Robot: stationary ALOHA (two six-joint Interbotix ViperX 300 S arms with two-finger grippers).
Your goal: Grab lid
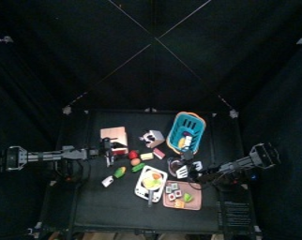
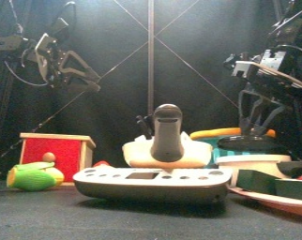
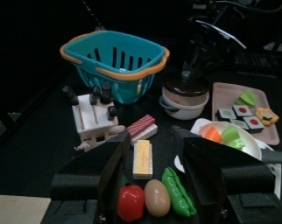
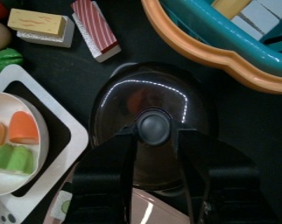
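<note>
R gripper (image 4: 155, 166) hangs right over lid (image 4: 150, 109), jaws apart either side of knob (image 4: 153, 127), not clamped. L gripper (image 3: 158, 171) jaws apart above tabletop (image 3: 38, 131), away from basket (image 3: 114, 59).

lid (image 4: 151, 105) glossy dark glass, smooth round knob; basket (image 3: 113, 58) shiny teal plastic; table (image 4: 61, 70) matt black

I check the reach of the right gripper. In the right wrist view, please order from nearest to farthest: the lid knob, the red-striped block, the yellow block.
1. lid knob, between the jaws of the right gripper.
2. red-striped block, beyond the lid.
3. yellow block, beside it, further out.
</note>
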